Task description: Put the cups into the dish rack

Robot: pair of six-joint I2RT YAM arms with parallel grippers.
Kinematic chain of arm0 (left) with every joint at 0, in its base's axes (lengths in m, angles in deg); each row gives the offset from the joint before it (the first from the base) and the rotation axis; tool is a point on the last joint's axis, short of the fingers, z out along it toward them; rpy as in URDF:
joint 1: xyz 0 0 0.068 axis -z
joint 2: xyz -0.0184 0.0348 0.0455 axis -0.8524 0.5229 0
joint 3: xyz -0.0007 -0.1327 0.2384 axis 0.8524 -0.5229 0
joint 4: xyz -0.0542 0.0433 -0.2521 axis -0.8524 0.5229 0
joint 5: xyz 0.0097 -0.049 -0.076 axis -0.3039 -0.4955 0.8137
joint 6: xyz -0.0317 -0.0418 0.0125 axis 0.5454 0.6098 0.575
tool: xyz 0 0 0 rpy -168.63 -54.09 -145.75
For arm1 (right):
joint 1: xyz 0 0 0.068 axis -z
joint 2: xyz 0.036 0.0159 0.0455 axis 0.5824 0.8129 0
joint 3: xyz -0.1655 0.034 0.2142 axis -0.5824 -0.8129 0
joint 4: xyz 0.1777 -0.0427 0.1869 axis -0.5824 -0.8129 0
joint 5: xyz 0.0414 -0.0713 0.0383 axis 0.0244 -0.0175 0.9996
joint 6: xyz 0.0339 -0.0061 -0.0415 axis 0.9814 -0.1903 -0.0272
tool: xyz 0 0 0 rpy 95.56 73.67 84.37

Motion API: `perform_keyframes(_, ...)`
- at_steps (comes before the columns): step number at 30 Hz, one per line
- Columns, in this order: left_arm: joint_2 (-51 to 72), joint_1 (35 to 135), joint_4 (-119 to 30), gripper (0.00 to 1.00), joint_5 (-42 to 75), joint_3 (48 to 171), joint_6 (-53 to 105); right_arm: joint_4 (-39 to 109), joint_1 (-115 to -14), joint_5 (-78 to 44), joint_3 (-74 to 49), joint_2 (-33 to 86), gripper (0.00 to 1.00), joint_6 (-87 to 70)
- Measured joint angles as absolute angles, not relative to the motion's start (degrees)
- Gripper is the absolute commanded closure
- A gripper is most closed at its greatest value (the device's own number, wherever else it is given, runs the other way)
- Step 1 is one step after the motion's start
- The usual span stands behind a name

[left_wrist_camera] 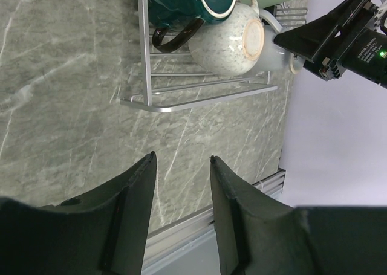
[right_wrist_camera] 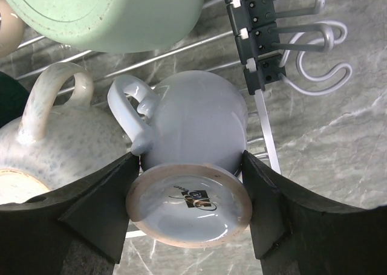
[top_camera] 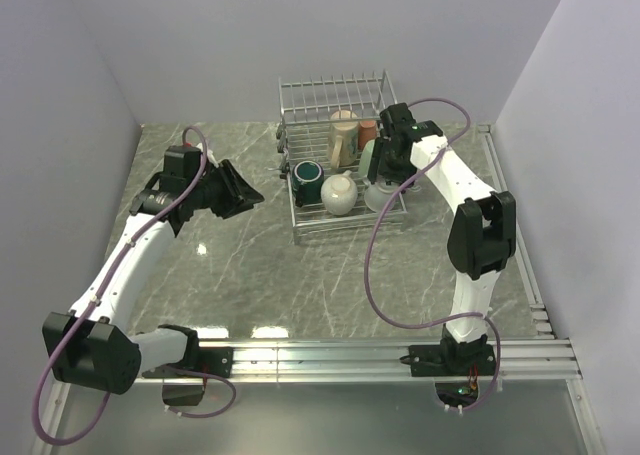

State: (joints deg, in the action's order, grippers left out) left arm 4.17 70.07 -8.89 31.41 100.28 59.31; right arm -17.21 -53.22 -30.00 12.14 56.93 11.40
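The silver wire dish rack (top_camera: 335,85) stands at the back of the table. In it are a tall cream cup (top_camera: 343,137), a reddish-brown cup (top_camera: 367,133), a dark teal cup (top_camera: 307,173), a beige cup (top_camera: 338,193) and a light green cup (top_camera: 372,155). My right gripper (right_wrist_camera: 190,160) is shut on the pale blue cup (right_wrist_camera: 193,124), which is upside down at the rack's right front, one finger (right_wrist_camera: 103,202) on each side of it. My left gripper (left_wrist_camera: 181,159) hangs open over bare table left of the rack, with nothing between its jaws.
The grey marbled table is walled on three sides. A metal rail (top_camera: 380,355) runs along the near edge. The rack's front corner (left_wrist_camera: 145,103) lies just ahead of my left fingers. Black clips (right_wrist_camera: 257,39) sit on the rack's right side.
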Motion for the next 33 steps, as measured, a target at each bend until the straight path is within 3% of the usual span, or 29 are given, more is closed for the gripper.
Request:
perform_keyframes(1, 4.1, 70.1, -8.9, 0.54, 31.4, 100.3, 59.3, -17.1, -53.2, -30.0, 12.1, 57.0, 0.33, 11.4)
perform_keyframes(4, 4.2, 70.1, -8.7, 0.54, 31.4, 100.3, 59.3, -16.9, -53.3, -30.1, 12.1, 57.0, 0.19, 11.4)
perform_keyframes(10, 4.2, 70.1, -8.7, 0.55, 31.4, 100.3, 59.3, -16.2, -53.4, -30.2, 12.1, 57.5, 0.08, 11.6)
perform_keyframes(22, 4.8, 70.1, -7.9, 0.55, 31.1, 100.9, 58.7, -16.9, -53.4, -31.0, 11.2, 55.3, 0.06, 11.6)
perform_keyframes(33, 8.3, 70.1, -7.6, 0.49, 30.1, 104.0, 57.1, -13.9, -53.4, -26.0, 3.9, 28.6, 0.04, 10.2)
